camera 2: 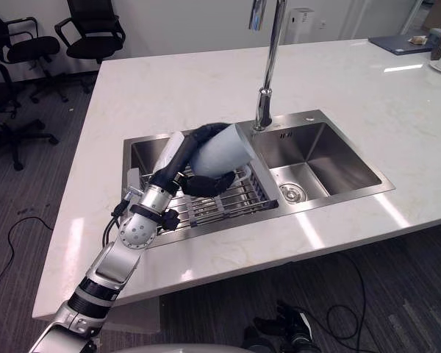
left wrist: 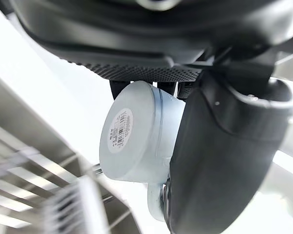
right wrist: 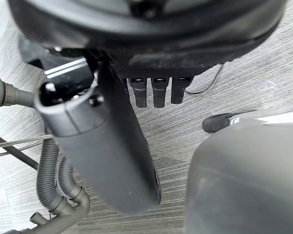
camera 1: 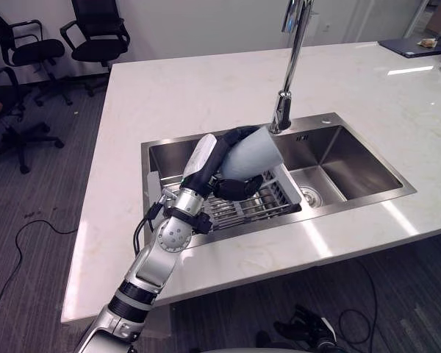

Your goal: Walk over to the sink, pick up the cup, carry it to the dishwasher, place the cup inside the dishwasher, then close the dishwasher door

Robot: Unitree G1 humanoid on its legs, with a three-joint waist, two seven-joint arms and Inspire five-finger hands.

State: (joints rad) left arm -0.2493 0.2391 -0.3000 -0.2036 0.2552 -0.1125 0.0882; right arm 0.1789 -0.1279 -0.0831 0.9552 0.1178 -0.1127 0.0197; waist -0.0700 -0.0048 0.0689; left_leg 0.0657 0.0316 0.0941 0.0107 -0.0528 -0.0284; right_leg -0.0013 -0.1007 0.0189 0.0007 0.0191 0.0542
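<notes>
- Since the cup (camera 1: 251, 153) is already gripped over the sink (camera 1: 353, 158), the step in hand is judged to be the lift-out and carry. The white stone counter (camera 1: 206, 81) runs round the sink on every side, so the cup should be raised above counter level before the turn away.
- The sink is a steel double basin, and the cup is held over its left basin.
- A tall faucet (camera 1: 292, 59) stands just behind the cup's open end. The arm is best drawn back toward the robot rather than swung sideways, so the spout is not struck.
- A wire dish rack (camera 1: 242, 209) lies in the left basin directly beneath the cup. Whether the cup is quite clear of it cannot be told.
- The left hand (camera 1: 206, 165) is clamped on the cup, with fingers curled over the top and the thumb underneath. The grip should be kept firm, as the glazed wall is judged slippery.
- The right hand (right wrist: 107, 141) hangs over the floor with its fingers loose, and nothing is held in it.
- The cup is pale blue-grey and held tilted on its side. Its long axis runs from the wrist toward the faucet base, with the mouth pointing away from the wrist and the stickered base facing it.
</notes>
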